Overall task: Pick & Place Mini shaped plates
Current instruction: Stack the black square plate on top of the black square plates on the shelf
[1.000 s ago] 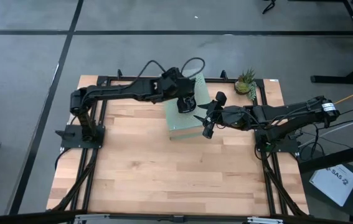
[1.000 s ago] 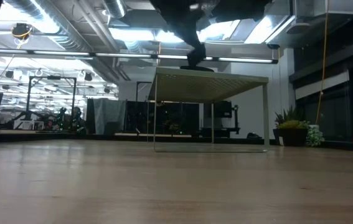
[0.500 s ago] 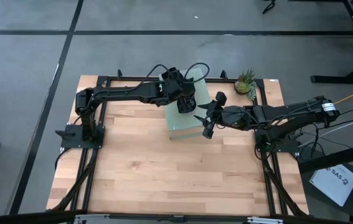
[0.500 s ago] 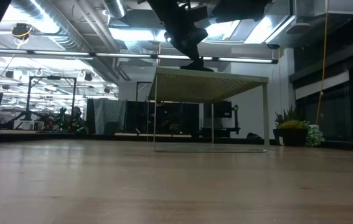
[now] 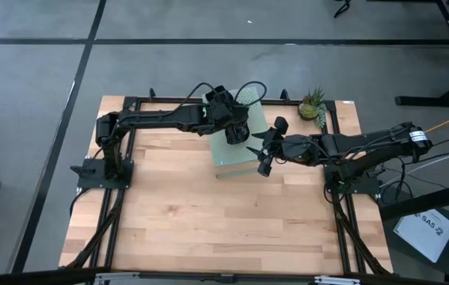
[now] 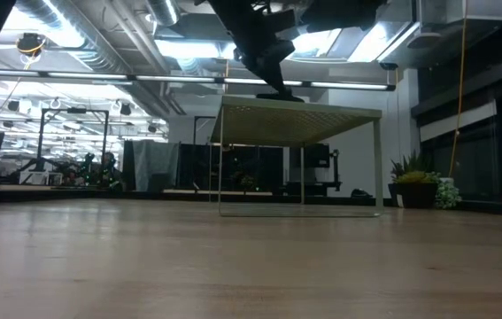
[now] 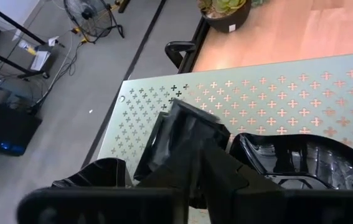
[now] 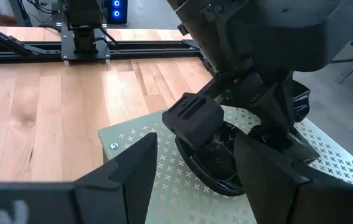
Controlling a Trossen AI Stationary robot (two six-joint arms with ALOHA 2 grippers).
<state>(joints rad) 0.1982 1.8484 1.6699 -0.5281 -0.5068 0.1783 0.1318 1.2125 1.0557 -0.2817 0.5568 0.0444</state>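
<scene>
A pale green perforated box (image 5: 228, 158) stands at the table's far middle. On its top lies a glossy black mini shaped plate (image 8: 220, 158), also in the left wrist view (image 7: 291, 165). My left gripper (image 8: 232, 134) reaches over the box from the left and is nearly shut just over this plate. A second black plate (image 8: 297, 99) lies behind it on the same top. My right gripper (image 5: 264, 162) hangs open in the air at the box's near right corner, holding nothing. My left gripper has nothing between its two fingers, which stand close together. The fingers slant down toward the plate from above and from the table's left. The plate lies flat with its underside on the box's perforated top (image 7: 276, 93).
A small potted plant (image 5: 313, 104) stands at the far right corner, behind the box. The wooden table (image 5: 208, 214) spreads wide on the near side of the box. A black metal frame (image 5: 129, 101) runs along the table's edges.
My left gripper has come down empty to the plate, which already lay on the box's top a second ago. Over the last half second it has kept still.
</scene>
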